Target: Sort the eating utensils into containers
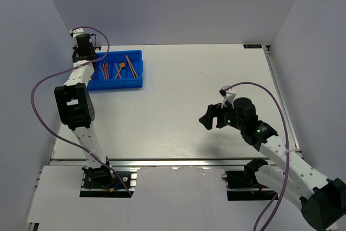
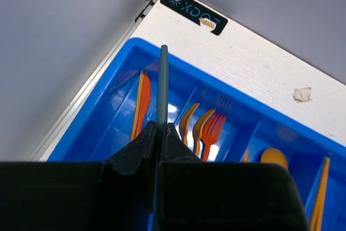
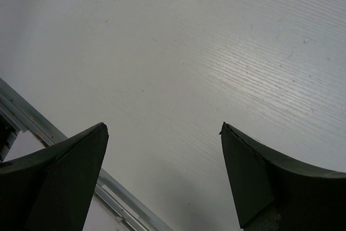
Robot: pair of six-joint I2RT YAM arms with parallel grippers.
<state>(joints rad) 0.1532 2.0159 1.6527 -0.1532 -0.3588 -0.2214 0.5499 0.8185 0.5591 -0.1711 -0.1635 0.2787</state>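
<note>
Left wrist view: a thin dark grey-blue plastic stick (image 2: 162,85) is clamped by the left gripper (image 2: 160,131) above the shallow bright blue plastic tray (image 2: 105,90). The right gripper (image 3: 162,128) stands wide apart over the white table (image 3: 216,52).

A robotics lab cell: a black-and-white left robot arm (image 1: 75,106) and right robot arm (image 1: 275,147) bolted to an aluminium rail (image 1: 178,162) at a white ribbed tabletop (image 1: 189,90), boxed by plain grey wall panels (image 1: 173,4).
</note>
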